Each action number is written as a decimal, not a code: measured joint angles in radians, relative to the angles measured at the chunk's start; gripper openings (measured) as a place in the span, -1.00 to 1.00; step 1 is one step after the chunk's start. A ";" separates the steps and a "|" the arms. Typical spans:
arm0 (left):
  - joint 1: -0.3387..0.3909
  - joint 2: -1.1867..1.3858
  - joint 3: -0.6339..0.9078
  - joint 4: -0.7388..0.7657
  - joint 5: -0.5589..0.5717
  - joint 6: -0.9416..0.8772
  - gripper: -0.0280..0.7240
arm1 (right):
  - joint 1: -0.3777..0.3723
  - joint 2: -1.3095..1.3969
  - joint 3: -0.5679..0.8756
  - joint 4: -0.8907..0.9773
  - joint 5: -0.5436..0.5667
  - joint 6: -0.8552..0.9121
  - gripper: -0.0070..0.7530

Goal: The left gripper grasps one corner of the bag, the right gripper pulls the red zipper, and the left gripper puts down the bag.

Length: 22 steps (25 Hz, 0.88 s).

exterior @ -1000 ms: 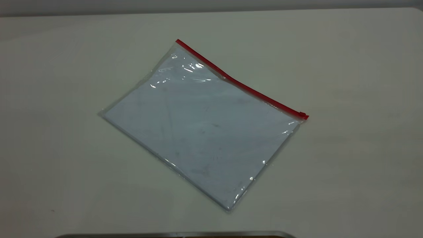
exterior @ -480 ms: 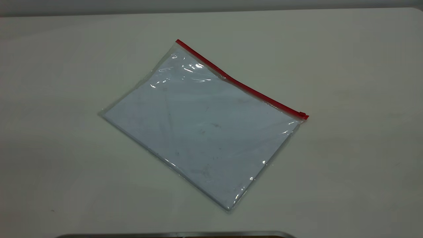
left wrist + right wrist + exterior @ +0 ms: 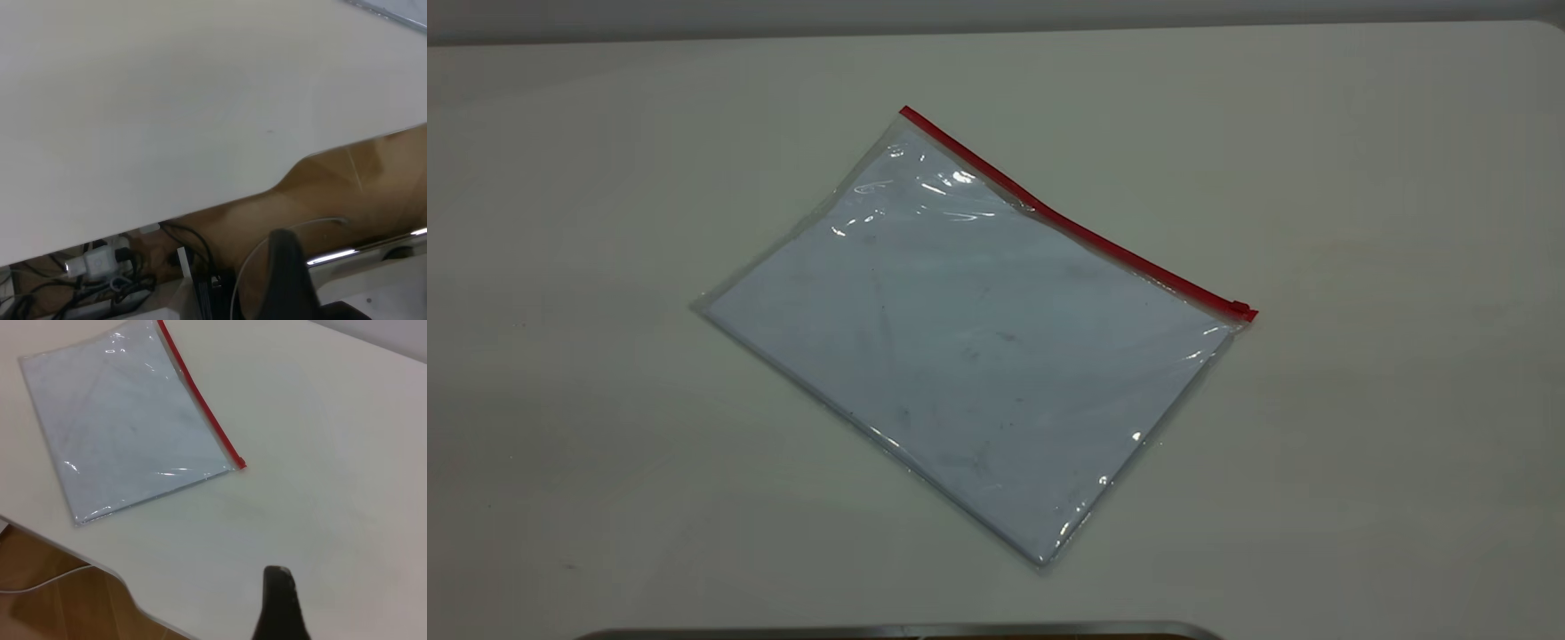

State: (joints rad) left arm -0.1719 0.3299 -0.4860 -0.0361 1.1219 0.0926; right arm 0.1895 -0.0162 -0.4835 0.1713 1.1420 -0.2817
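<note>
Bag [image 3: 969, 356]: flat on worktop [image 3: 1360, 444], likely light, limp, slippery; take hold at red zipper [image 3: 1076, 229] corner [image 3: 907, 114]. Finger state of both grippers: cannot tell.

The clear bag [image 3: 969, 347] lies flat on the table, white paper inside. Its red zipper [image 3: 1076, 229] lines the far edge, slider [image 3: 1240, 308] at the right corner.

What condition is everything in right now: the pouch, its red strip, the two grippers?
Large clear plastic bag with white paper inside: lying flat on the table, untouched.
Thin red zipper strip: slider tab at the right-hand end.
Black left gripper: off the table's edge, holding nothing.
Black right gripper: above bare table, away from the bag.
</note>
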 joint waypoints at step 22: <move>0.149 -0.265 0.001 -0.001 0.001 -0.032 0.64 | 0.000 0.000 0.000 0.000 0.000 0.000 0.53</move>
State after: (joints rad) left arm -0.0229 0.0652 -0.4852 -0.0370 1.1227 0.0605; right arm 0.1895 -0.0162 -0.4835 0.1713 1.1420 -0.2817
